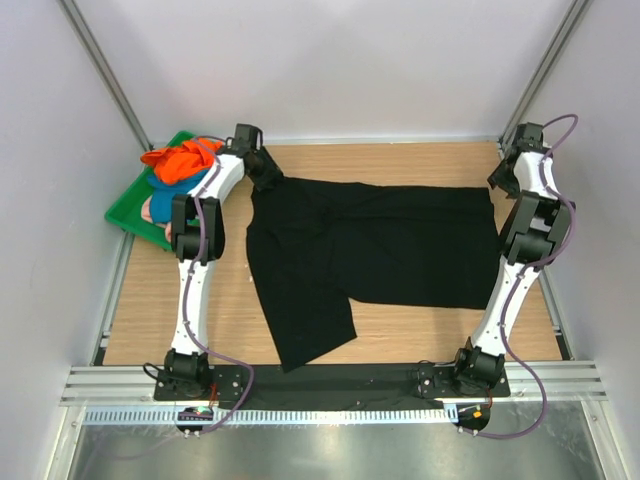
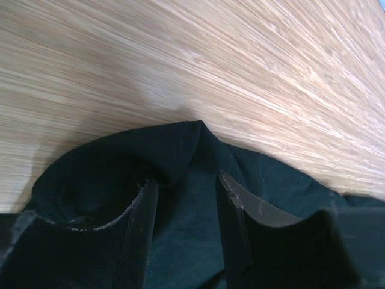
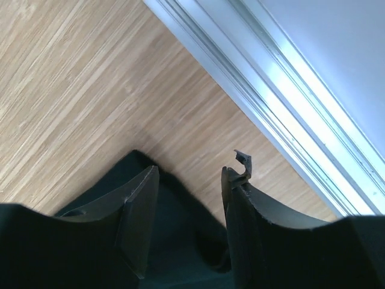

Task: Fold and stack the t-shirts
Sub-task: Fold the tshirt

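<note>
A large black t-shirt (image 1: 380, 240) lies spread flat on the wooden table, with one part reaching toward the near edge. My left gripper (image 1: 265, 168) is at its far left corner. In the left wrist view the gripper (image 2: 183, 177) is open, with bunched black cloth (image 2: 108, 162) between and under the fingers. My right gripper (image 1: 502, 180) is at the shirt's far right corner. In the right wrist view it (image 3: 189, 171) is open and straddles the cloth's corner (image 3: 180, 241). An orange t-shirt (image 1: 180, 160) and a blue t-shirt (image 1: 160, 205) lie crumpled in the tray.
A green plastic tray (image 1: 125, 212) stands at the far left, partly off the wood. A metal rail (image 3: 283, 102) runs along the table's right edge close to my right gripper. White walls enclose the table on three sides.
</note>
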{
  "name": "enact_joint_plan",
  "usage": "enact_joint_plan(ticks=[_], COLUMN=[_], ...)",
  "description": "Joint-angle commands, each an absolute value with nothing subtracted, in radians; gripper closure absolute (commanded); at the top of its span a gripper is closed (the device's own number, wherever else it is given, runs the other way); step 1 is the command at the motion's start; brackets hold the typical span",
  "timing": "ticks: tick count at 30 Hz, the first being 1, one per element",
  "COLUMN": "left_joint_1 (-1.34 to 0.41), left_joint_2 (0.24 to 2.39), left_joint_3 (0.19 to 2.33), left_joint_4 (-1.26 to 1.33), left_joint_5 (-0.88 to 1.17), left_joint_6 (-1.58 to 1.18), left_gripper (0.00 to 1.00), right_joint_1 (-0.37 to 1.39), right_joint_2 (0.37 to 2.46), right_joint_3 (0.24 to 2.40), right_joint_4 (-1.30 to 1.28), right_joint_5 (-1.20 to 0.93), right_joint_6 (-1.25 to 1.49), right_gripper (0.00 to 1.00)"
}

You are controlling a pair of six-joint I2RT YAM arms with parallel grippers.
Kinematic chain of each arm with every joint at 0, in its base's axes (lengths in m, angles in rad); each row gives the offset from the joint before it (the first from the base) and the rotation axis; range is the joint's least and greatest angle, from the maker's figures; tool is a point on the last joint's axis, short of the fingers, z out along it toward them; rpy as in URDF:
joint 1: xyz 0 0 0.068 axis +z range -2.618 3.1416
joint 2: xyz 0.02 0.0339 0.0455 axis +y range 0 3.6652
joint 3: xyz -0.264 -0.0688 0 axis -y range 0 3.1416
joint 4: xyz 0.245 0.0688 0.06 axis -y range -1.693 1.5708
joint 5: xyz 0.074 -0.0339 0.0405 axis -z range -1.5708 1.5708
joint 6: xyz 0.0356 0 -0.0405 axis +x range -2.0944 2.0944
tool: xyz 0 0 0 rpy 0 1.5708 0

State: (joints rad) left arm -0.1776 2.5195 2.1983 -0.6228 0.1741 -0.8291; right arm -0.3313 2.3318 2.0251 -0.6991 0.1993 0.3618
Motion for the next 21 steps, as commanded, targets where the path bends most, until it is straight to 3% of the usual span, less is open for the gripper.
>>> enact_joint_plan(ticks=[1,9,21], left_joint_1=[-0.143,-0.144,-0.144], left_joint_2=[2.531,2.528,2.517], left_joint_3=[2.145,2.143,2.137], left_joint_4=[-0.706,-0.683,-0.686], left_joint_5=[0.138,0.183,0.187], left_joint_6=[-0.746,-0.756,-0.764], left_gripper=[0.54,0.54,0.55], right_joint_1=[-0.327,-0.325,-0.325], right_joint_2=[2.353,2.395,2.418], right_joint_3=[2.079,2.102,2.135], right_joint_4=[-0.695,-0.609,-0.580], right_joint_5=[0.176,0.012,-0.005], right_joint_6=[0.331,0.310,0.331], right_gripper=[0.47,0.48,0.48])
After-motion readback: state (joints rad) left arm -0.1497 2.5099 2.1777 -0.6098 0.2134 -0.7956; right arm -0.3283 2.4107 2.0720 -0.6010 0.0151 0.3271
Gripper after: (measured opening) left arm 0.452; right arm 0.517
